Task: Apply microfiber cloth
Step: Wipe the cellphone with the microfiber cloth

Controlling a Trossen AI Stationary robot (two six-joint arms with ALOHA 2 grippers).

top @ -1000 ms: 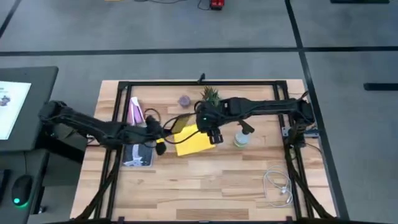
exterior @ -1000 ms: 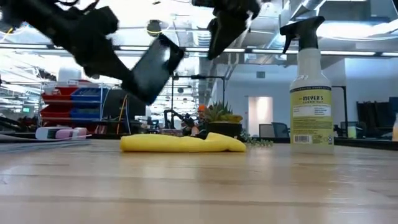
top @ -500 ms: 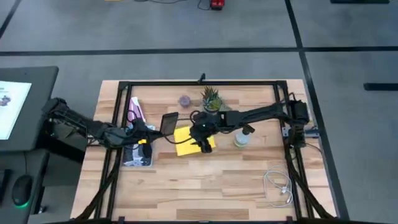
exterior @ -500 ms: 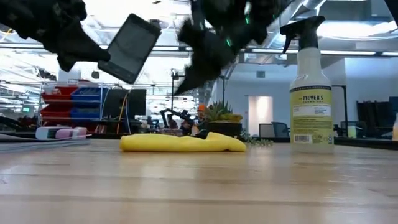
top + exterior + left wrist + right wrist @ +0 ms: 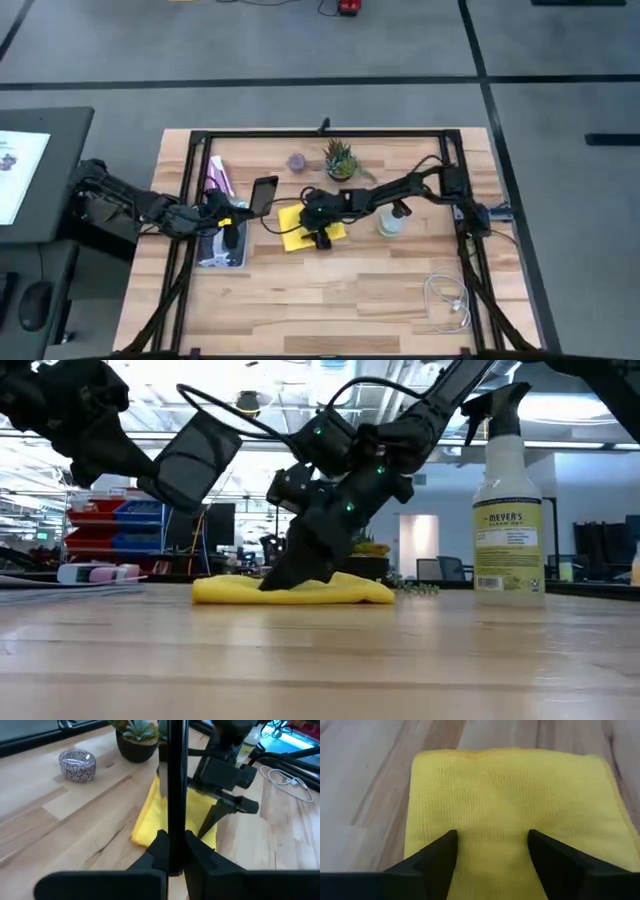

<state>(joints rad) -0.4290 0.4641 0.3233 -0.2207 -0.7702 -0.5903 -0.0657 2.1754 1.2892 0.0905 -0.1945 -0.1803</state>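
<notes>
While the left gripper [image 5: 170, 851] holds the phone [image 5: 264, 195] clear of the table, pinched edge-on between its fingers, the right gripper [image 5: 492, 837] is down on the cloth [image 5: 300, 222]; its jaws are spread, both tips resting on the yellow fabric near mid-table, just in front of the plant [image 5: 339, 158].

Step in hand, as I read it: picking up the cloth (a pre-grasp, not a grasp); the fingers [image 5: 440, 855] straddle flat fabric with nothing bunched between them yet.

Cloth lies folded flat on the wood, between the phone and the spray bottle [image 5: 509, 510]; low view shows the right gripper [image 5: 285, 575] tilted steeply into it, though whether the tips press in or only touch is hard to tell from there.

Next move calls for closing the jaws while pressing lightly so a ridge of fabric gathers between the tips; then a lift straight up, and a carry toward the phone's face. Fabric is thin and floppy; a shallow pinch may catch only the top layer and let the fold open on the lift.
</notes>
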